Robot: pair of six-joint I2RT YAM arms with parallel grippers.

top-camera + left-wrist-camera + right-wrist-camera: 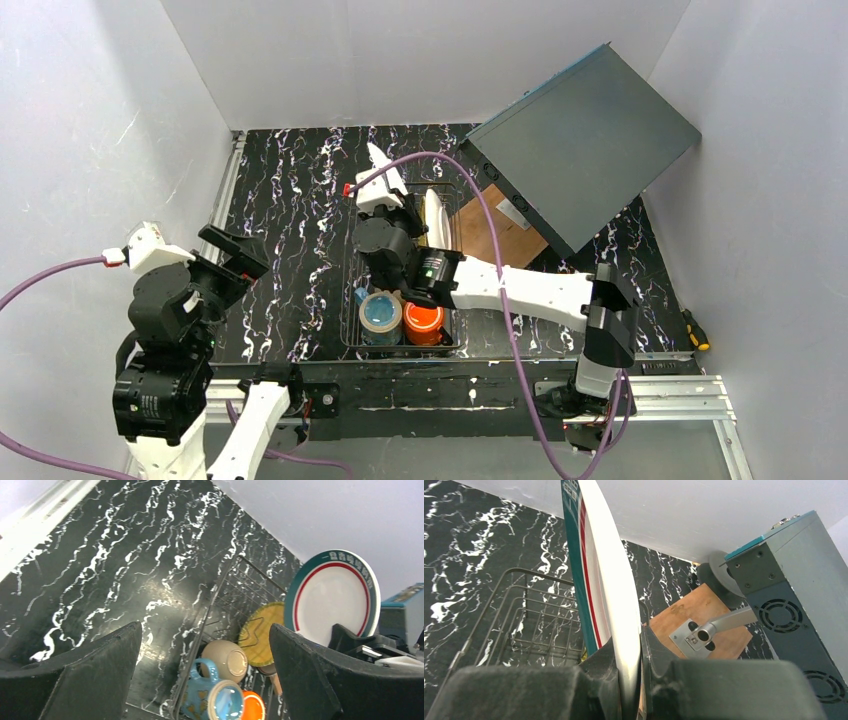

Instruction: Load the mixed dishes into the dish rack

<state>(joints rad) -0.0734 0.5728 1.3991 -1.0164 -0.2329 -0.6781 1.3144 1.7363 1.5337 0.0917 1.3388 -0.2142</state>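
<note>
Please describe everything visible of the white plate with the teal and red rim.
The white plate is round and glossy, like ceramic, with a teal rim band bearing white characters and a thin red ring inside it. It stands on edge, nearly upright, over the far end of the dish rack. The right gripper pinches its rim; whether it touches the rack is hidden.

Overhead, two wrist close-ups, sharing dish rack [524, 620]

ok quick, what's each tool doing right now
left tool: open, holding nothing
right tool: shut on the white plate with the teal and red rim, gripped by its edge
</note>
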